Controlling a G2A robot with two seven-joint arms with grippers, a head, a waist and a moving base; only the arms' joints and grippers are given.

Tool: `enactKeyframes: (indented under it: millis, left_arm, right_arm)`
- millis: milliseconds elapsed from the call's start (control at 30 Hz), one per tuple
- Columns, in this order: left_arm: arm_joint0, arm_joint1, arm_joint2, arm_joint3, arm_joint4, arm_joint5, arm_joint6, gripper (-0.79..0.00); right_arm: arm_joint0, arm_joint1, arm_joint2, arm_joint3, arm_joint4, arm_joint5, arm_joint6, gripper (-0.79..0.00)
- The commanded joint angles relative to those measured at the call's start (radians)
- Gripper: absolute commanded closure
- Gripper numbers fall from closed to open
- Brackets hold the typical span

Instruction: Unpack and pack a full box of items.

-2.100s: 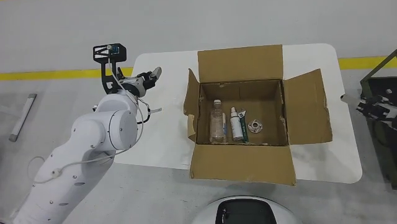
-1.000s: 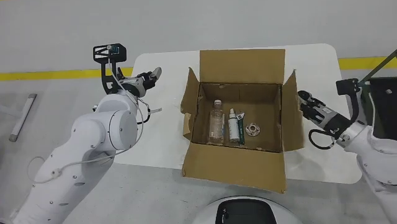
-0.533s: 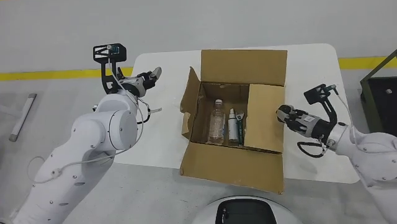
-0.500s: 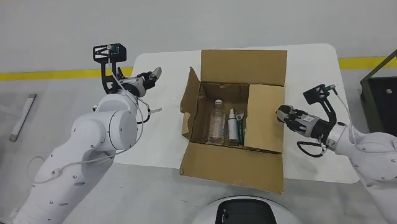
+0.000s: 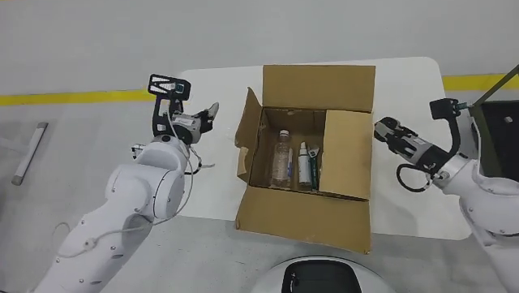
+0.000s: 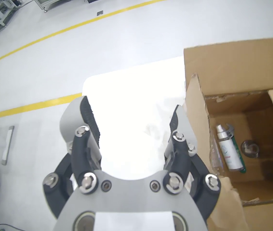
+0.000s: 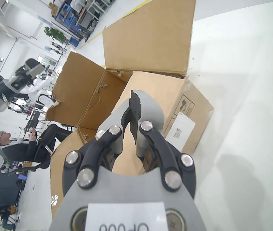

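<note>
An open cardboard box (image 5: 304, 216) stands mid-table, its right flap (image 5: 347, 153) folded in over the opening. Inside lie a clear bottle (image 5: 281, 159), a white spray bottle (image 5: 302, 165) and a green-handled wrench (image 5: 314, 171); the left wrist view also shows a small round metal part (image 6: 249, 148) under the flap. My left gripper (image 5: 203, 117) hangs open and empty over the table, left of the box (image 6: 223, 61). My right gripper (image 5: 383, 128) is shut with nothing held, just outside the folded flap (image 7: 155, 82) at the box's right side.
The white table (image 5: 413, 82) has bare room left and right of the box. The box's back flap (image 7: 148, 39) is folded open and its left flap (image 5: 247, 127) leans outward. A dark green cart (image 5: 495, 131) stands beyond the table's right edge.
The right arm came in and pushed the right flap from lying open to folded over the box, then drew back to the right. The left arm shifted slightly toward the box.
</note>
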Motion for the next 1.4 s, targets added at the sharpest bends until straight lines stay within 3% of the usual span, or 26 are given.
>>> enactKeyframes:
  millis: [0,200,300,433,833,1133,1367]
  left_arm:
    - [0.032,0.001,0.002,0.010,0.033,-0.003,-0.003,0.000]
    - [0.075,-0.018,0.016,0.021,-0.005,-0.036,0.024,0.000]
    - [0.064,-0.036,0.036,0.029,-0.031,-0.080,0.047,0.000]
    - [0.034,-0.065,0.072,0.038,-0.061,-0.112,0.059,0.000]
    - [-0.042,-0.159,0.201,0.117,-0.058,-0.141,0.043,0.000]
    - [-0.065,-0.208,0.252,0.140,-0.100,-0.283,0.016,0.000]
    - [-0.072,-0.227,0.262,0.177,-0.089,-0.391,-0.033,0.000]
  right_arm:
    - [-0.011,-0.002,0.018,-0.004,0.015,0.014,-0.030,0.000]
    - [-0.034,-0.013,0.080,0.027,0.101,0.161,-0.161,0.000]
    - [-0.011,-0.024,0.092,0.076,0.261,0.252,-0.197,0.000]
    - [0.046,-0.033,0.082,0.161,0.357,0.316,-0.222,0.000]
    - [0.302,-0.054,-0.075,0.403,0.395,0.326,-0.177,0.000]
    - [0.495,-0.076,-0.177,0.576,0.470,0.257,-0.068,0.000]
    - [0.541,-0.082,-0.190,0.627,0.514,0.172,-0.009,0.000]
